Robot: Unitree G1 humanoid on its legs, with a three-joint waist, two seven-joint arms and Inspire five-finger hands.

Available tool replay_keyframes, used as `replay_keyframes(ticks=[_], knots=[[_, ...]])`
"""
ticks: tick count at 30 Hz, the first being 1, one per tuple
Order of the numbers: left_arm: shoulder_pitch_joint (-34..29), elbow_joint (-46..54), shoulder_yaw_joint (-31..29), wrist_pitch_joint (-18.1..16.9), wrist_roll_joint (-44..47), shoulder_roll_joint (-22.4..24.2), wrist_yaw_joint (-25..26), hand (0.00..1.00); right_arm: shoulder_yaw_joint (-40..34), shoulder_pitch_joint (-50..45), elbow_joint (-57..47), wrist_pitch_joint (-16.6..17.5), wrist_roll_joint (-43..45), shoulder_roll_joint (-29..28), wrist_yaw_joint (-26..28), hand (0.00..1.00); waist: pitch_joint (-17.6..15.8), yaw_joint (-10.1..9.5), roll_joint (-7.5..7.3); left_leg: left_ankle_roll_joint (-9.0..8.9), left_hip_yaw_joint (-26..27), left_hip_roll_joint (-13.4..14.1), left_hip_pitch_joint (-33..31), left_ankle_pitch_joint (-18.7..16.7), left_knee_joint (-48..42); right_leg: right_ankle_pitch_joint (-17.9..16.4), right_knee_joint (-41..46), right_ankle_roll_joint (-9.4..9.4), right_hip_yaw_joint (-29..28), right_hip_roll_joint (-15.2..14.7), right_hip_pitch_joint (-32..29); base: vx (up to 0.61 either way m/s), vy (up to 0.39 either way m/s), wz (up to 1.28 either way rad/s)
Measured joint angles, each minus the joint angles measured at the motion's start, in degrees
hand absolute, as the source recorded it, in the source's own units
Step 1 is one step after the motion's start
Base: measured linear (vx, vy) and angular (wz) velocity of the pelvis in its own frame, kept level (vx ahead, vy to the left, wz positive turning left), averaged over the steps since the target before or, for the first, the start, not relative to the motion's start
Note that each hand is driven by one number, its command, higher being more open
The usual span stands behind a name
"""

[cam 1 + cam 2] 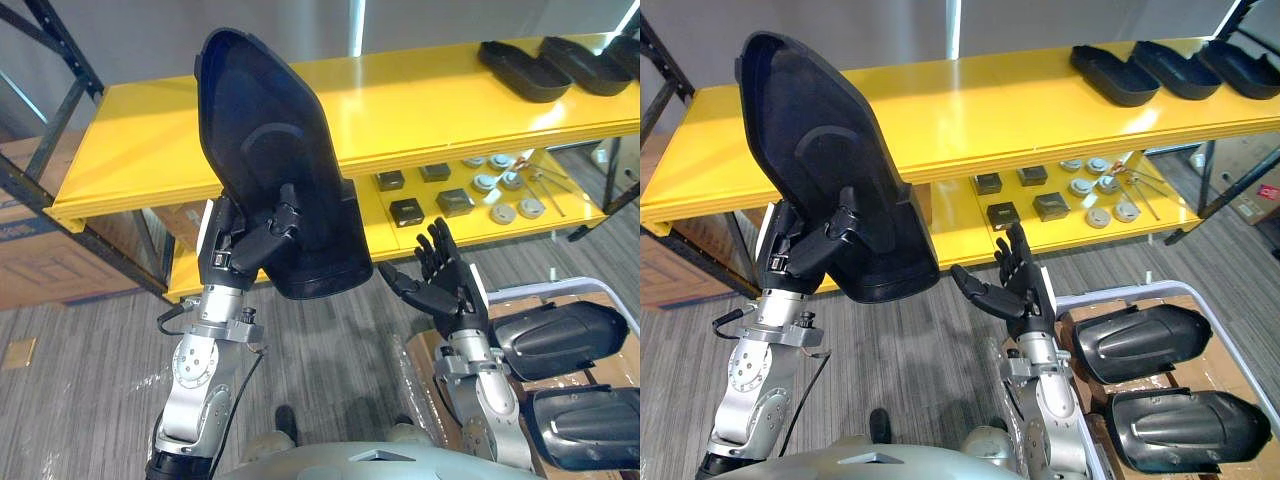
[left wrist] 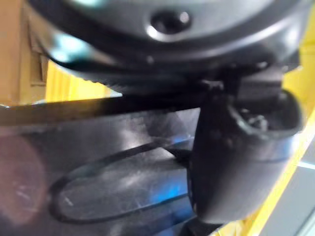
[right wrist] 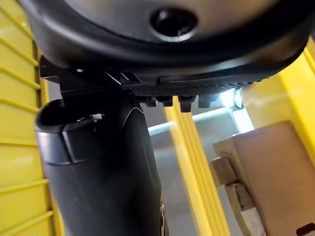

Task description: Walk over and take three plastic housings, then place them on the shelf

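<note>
Facing a yellow shelf (image 1: 420, 100) above grey carpet (image 1: 90, 400), I grip a black plastic housing (image 1: 265, 140) in my left hand (image 1: 250, 245). My thumb curls into its glossy hollow side, and it stands upright before the top board. My right hand (image 1: 445, 285) hangs open, fingers spread, beside a trolley (image 1: 1140, 288).

Cannot see how the left hand (image 1: 250, 248) wraps behind the plastic housing (image 1: 265, 140). Cannot identify small round parts (image 1: 497, 184) on the lower shelf (image 1: 470, 233), perhaps fittings. Cannot see the rightmost housing (image 1: 625, 50) whole: edge-cropped.
</note>
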State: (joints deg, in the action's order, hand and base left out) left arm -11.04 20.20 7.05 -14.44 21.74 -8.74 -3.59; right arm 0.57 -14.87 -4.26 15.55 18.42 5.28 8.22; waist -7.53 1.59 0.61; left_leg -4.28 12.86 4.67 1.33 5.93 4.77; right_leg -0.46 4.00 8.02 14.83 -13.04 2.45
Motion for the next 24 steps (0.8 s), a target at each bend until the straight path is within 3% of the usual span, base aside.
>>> replay_keyframes(ticks=[6, 14, 18, 21, 23, 24], knots=[[-4.03, 0.00, -2.15, -0.19, 1.03, 1.81, -1.27, 0.00, -1.83, 1.21, 0.00, 1.31, 0.37, 1.53, -0.20, 1.00, -0.09, -0.65, -0.11, -1.52, 1.23, 1.71, 1.84, -0.66, 0.01, -0.24, -1.33, -0.51, -2.41, 2.04, 0.38, -0.06, -0.036, -0.19], [-4.62, 0.01, -2.28, -0.50, 0.55, 2.12, -1.82, 0.00, -1.26, -2.01, -0.01, 1.60, 2.75, -1.74, -0.93, 1.00, -0.01, 0.29, -0.37, -1.59, 3.27, 1.71, 3.26, -1.28, -0.09, 0.03, -2.09, -0.14, -4.52, 2.16, 0.43, 0.00, 0.009, -0.17], [-4.56, 0.01, -2.38, -0.49, 0.66, 2.54, -0.74, 0.00, 0.19, -2.24, -0.01, 1.61, 4.13, -1.76, -1.75, 1.00, -0.10, -0.03, -0.55, -1.37, 3.04, 1.91, 0.91, -5.62, -7.07, -0.60, 0.15, -0.25, -5.57, 1.40, -0.30, 0.05, 0.023, -0.11], [-4.53, 0.01, -1.96, -0.38, 0.69, 4.80, -0.83, 0.00, 0.37, -2.47, 0.05, 1.61, 4.51, -1.65, -3.79, 1.00, -0.74, 0.22, 0.04, -0.44, 1.35, 1.94, -1.79, -11.57, -16.53, -2.94, 8.34, -0.65, -6.60, -0.27, -2.41, 0.04, 0.088, -0.05], [-3.98, 0.01, -1.67, -0.42, 0.71, 4.70, -2.10, 0.00, -0.18, -2.82, 0.25, 1.82, 4.54, -1.48, -4.93, 1.00, -2.32, 0.34, 0.47, 0.79, 1.32, 1.70, -1.54, -15.14, -20.23, -3.40, 21.26, -1.62, -8.68, -1.67, -7.30, -0.06, 0.180, -0.07], [-3.81, 0.01, -1.88, -0.45, 0.66, 3.38, -2.97, 0.00, -0.17, -3.03, 1.66, 2.88, 4.54, -1.96, -4.96, 1.00, -3.55, 0.52, -1.07, 1.46, 1.44, 0.51, 0.08, -16.50, -20.95, -2.31, 30.69, -3.43, -10.65, -3.47, -10.99, -0.07, 0.156, -0.06]])
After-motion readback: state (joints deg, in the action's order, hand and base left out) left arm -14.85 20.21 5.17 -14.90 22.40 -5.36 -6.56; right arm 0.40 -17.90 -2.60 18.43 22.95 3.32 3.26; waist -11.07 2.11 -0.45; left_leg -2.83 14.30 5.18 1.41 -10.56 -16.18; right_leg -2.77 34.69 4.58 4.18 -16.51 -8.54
